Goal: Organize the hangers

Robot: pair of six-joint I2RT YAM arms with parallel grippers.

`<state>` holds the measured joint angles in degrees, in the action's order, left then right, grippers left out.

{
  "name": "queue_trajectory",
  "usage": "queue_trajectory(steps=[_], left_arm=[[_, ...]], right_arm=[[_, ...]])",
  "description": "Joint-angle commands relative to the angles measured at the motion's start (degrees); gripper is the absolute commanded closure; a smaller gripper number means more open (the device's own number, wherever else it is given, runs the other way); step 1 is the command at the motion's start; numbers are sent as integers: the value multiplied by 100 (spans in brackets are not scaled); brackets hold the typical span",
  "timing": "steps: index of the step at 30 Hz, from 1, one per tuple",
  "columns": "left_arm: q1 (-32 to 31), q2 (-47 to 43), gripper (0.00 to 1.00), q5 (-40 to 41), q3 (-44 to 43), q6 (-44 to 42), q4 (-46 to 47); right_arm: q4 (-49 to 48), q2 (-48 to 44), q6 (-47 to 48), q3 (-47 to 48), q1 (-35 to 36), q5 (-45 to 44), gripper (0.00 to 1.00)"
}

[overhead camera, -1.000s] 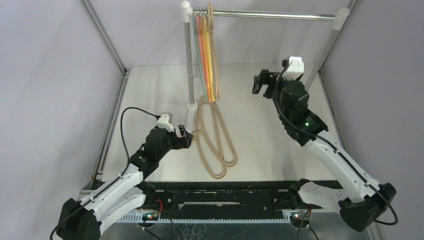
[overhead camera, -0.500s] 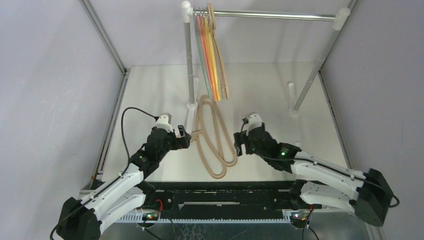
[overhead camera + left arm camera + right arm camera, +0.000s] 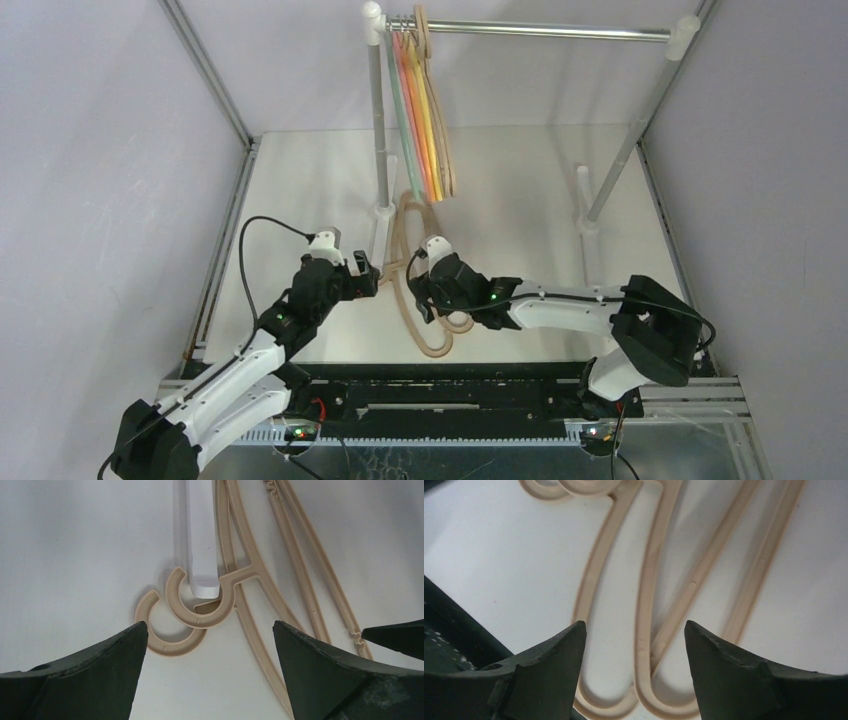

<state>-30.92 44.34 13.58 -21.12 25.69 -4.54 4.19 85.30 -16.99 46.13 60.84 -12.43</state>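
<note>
Here, beige hangers [image 3: 436, 350], partly under right hand [image 3: 425, 298]

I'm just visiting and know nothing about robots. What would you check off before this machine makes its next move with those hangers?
1. Right pincer open above the table hangers: ok.
2. Left pincer open and empty: ok.
3. Table hangers separate from each other: not ok, they overlap.
4. Hook clear of the white post foot: not ok, it curls around it.
5. Bare rail beside the hung hangers: ok.
6. Right pincer touching a hanger: cannot tell.

Matt plastic hangers [image 3: 200, 622], shiny metal rail [image 3: 540, 31]
</note>
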Motion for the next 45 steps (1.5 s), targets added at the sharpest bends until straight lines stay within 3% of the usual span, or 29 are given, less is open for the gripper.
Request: queue_trajectory(steps=[1, 3, 17, 22, 25, 30, 33, 37, 45], left_arm=[[-50, -67, 1, 48, 14, 125, 155], [-55, -72, 1, 47, 68, 138, 203], [-62, -242, 0, 13, 279, 164, 304], [-64, -237, 0, 6, 310, 151, 304], [-64, -200, 0, 8, 311, 155, 333], [-64, -130, 1, -16, 311, 151, 396], [-64, -93, 1, -5, 322, 159, 422], [-64, -83, 1, 22, 337, 164, 453], [-64, -40, 0, 86, 344, 151, 480]], right_arm=[[-365, 304, 106, 460, 16, 324, 25], [-324, 540, 92, 609, 15, 393, 30], [-416, 1453, -124, 701, -169, -20, 32], [-240, 1560, -129, 783, -189, -164, 37], [-88, 1554, -125, 786, -161, -256, 46], [183, 1479, -52, 771, -58, -307, 81], [212, 1368, -9, 683, 0, -304, 94], [213, 1169, 123, 617, 90, -154, 100], [234, 782, 327, 624, 470, 174, 100]])
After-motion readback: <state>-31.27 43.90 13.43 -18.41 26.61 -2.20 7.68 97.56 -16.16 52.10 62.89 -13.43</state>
